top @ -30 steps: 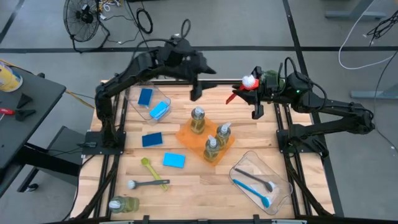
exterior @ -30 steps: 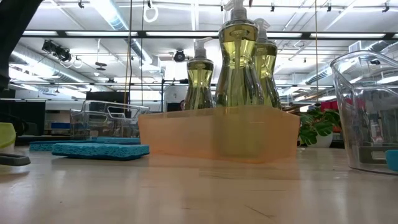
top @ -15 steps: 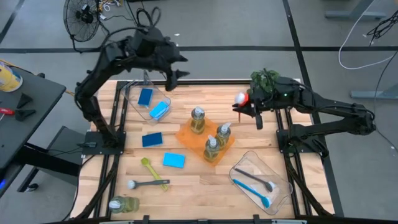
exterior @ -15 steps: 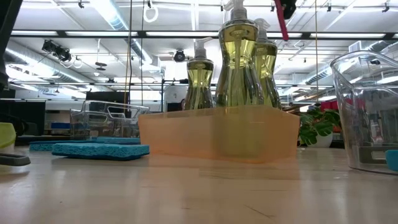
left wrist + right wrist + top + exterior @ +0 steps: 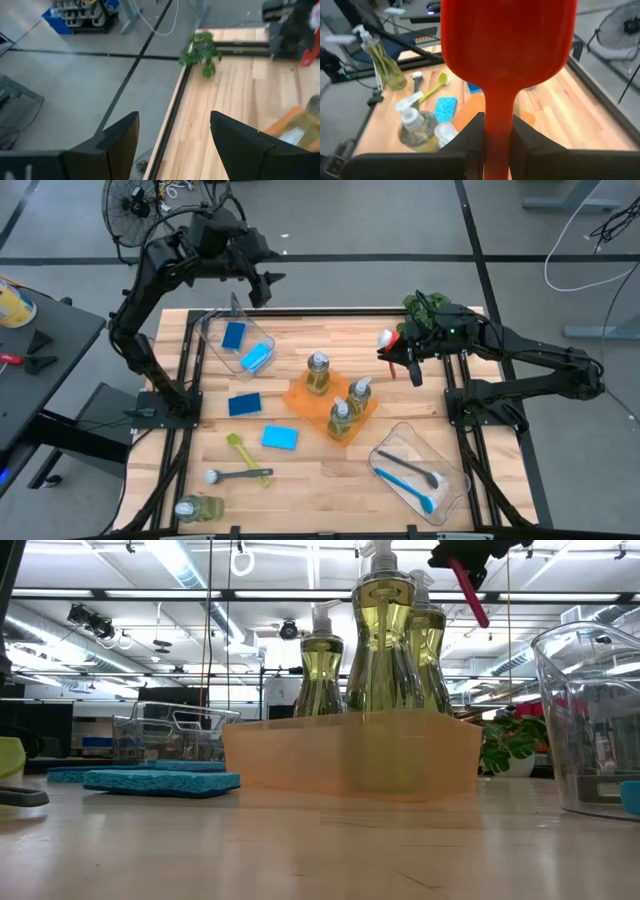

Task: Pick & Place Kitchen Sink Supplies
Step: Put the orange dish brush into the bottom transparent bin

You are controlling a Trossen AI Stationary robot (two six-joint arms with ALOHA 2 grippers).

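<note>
The red brush [image 5: 504, 75] is clamped by the right gripper [image 5: 401, 358] above the table's far right; the left gripper [image 5: 172, 145] is held open, far left.

No readable text, label, brand, number or sign can be made out in any view. The clear soap bottles [image 5: 385, 635] carry no legible label, and nothing is printed on the bench [image 5: 300, 480]. Fixtures in the room beyond are seen, but no lettering on them can be read.
</note>
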